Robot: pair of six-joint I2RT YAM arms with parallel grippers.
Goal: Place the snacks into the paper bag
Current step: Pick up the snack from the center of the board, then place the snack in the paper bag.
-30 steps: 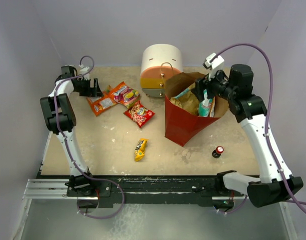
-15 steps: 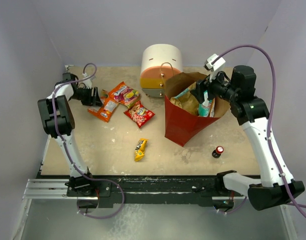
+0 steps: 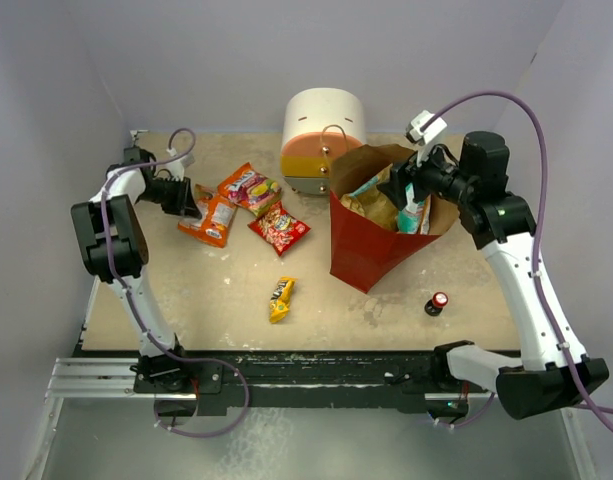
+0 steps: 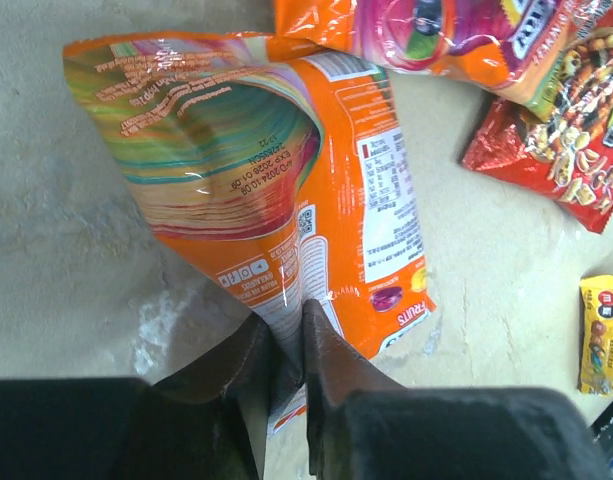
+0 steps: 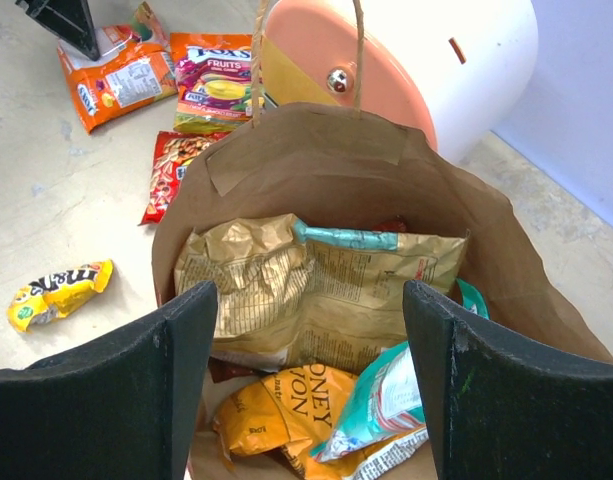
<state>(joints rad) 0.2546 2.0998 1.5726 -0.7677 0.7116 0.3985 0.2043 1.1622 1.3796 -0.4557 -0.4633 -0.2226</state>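
Risk of dropping the packet (image 4: 246, 170), pinched by one thin edge in the left end effector (image 4: 291, 340) at 10 o'clock on the surface (image 3: 386, 310), or snagging the rim of the bag (image 3: 361, 250) at 2 o'clock below the spread right end effector (image 5: 306, 310).

A round drawer unit (image 3: 322, 140) stands at the far middle of the beige tabletop (image 3: 316, 300), close to the pale lavender back wall (image 3: 316, 50). Its domed top is white, with an orange band and a yellow band stacked below on the front face. The right wrist view shows a small shiny knob (image 5: 336, 80) on the orange face. A tiny bottle (image 3: 438, 302) with a red-and-white cap sits well apart from the drawer unit, towards the near right. The tabletop around the unit is scuffed with whitish marks.
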